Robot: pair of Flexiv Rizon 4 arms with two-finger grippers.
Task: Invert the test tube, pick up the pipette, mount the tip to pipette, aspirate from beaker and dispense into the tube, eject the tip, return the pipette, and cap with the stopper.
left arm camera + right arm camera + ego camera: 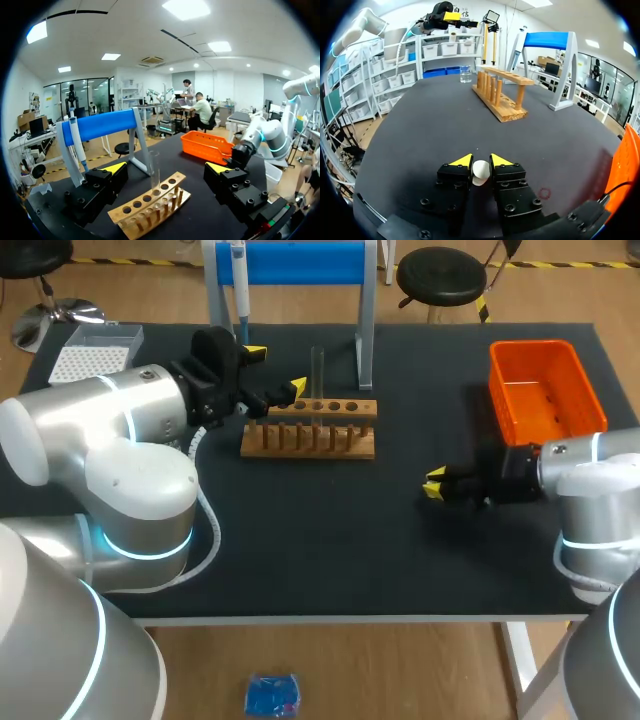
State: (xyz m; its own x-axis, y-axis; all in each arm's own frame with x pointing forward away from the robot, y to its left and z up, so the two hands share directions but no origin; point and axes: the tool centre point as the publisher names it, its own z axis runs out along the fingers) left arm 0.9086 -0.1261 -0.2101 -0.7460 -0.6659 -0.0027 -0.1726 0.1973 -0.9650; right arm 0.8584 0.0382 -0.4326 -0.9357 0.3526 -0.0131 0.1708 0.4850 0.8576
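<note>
A clear test tube [318, 368] stands upright in the wooden rack [310, 430]. In the left wrist view the tube [155, 170] rises just ahead of my left gripper [166, 167], which is wide open over the rack [150, 202]. From above, the left gripper [276, 370] hovers at the rack's left end. The pipette [240, 285] hangs on the blue stand [300, 262]. My right gripper [437, 485] is low on the table, shut on a white stopper [481, 171] pinched between its fingers [462, 162]. A small glass beaker [465, 74] stands beyond the rack.
An orange bin [545, 390] sits at the back right, close behind my right arm. A tip box [95, 350] is at the back left corner. The black mat between rack and right gripper carries nothing.
</note>
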